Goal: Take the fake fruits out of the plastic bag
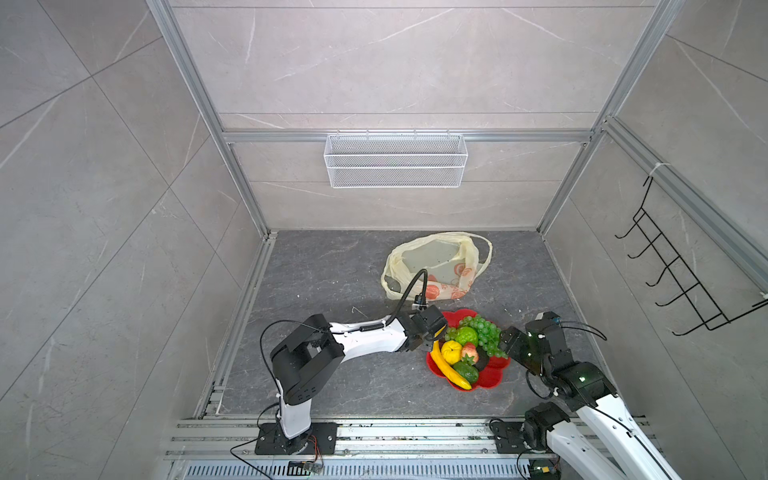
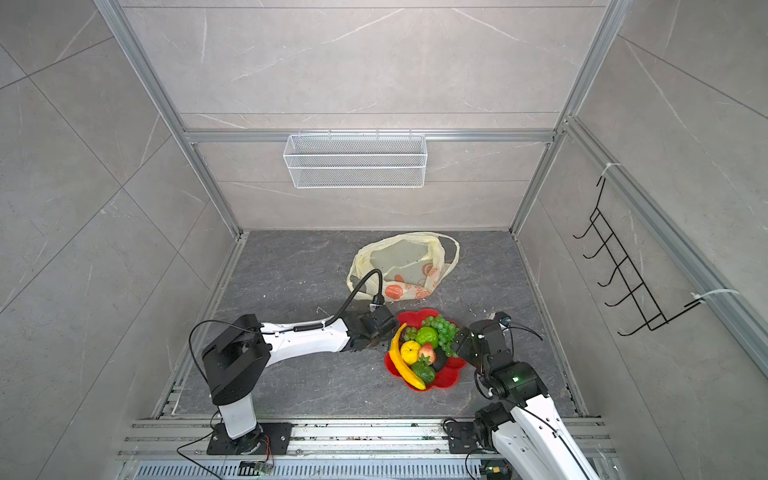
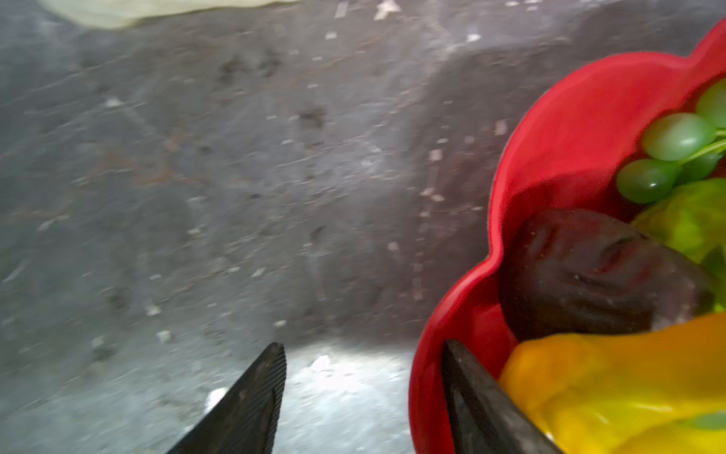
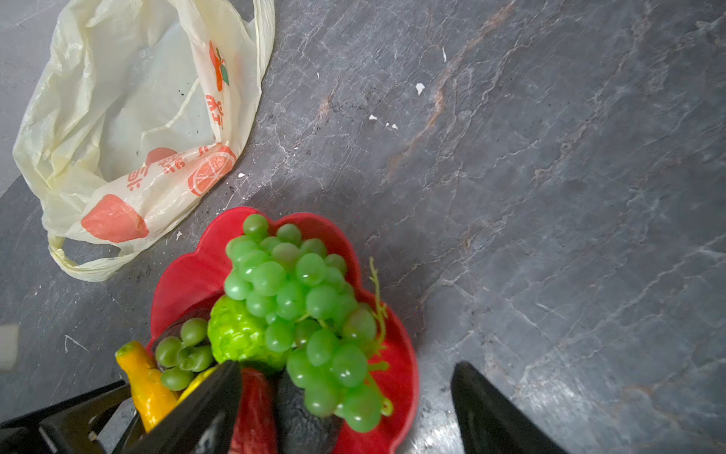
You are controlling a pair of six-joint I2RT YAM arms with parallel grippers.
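Note:
The fake fruits are piled on a red flower-shaped plate (image 1: pixel 494 374): a long banana (image 1: pixel 446 368), a yellow ball (image 1: pixel 451 351), a bumpy green fruit (image 1: pixel 466 336), a grape bunch (image 1: pixel 484 328) and a strawberry (image 1: pixel 469 352). A dark avocado (image 3: pixel 589 275) lies by the plate's left rim. The plastic bag (image 1: pixel 436 266) lies slack behind the plate, with no fruit showing in it. My left gripper (image 3: pixel 363 346) is open at the plate's left rim, one finger inside it beside the banana (image 3: pixel 609 385). My right gripper (image 4: pixel 347 365) is open above the plate's right edge and the grapes (image 4: pixel 298 291).
A white wire basket (image 1: pixel 395 160) hangs on the back wall. A black hook rack (image 1: pixel 681 270) is fixed to the right wall. Aluminium rails (image 1: pixel 374 436) run along the front, where both arm bases stand. The dark stone floor (image 1: pixel 324 270) lies left of the bag.

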